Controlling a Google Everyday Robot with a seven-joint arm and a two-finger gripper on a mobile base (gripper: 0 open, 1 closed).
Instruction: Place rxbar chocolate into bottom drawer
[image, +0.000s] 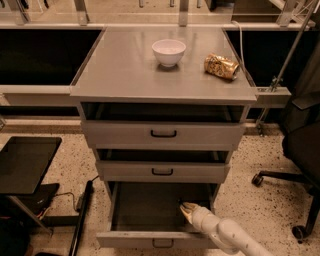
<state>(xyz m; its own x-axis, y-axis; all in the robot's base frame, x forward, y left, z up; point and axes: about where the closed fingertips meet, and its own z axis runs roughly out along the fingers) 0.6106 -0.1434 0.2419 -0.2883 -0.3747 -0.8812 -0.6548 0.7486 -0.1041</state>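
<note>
While bottom drawer (145, 212) gapes, tool (186, 210) hangs inside.

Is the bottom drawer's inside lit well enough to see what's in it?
Camera view: the cabinet top is brightly, evenly lit; the bottom drawer lies in deep shadow inside; the pale tool at its right front stands out, but no rxbar chocolate can be made out there.
</note>
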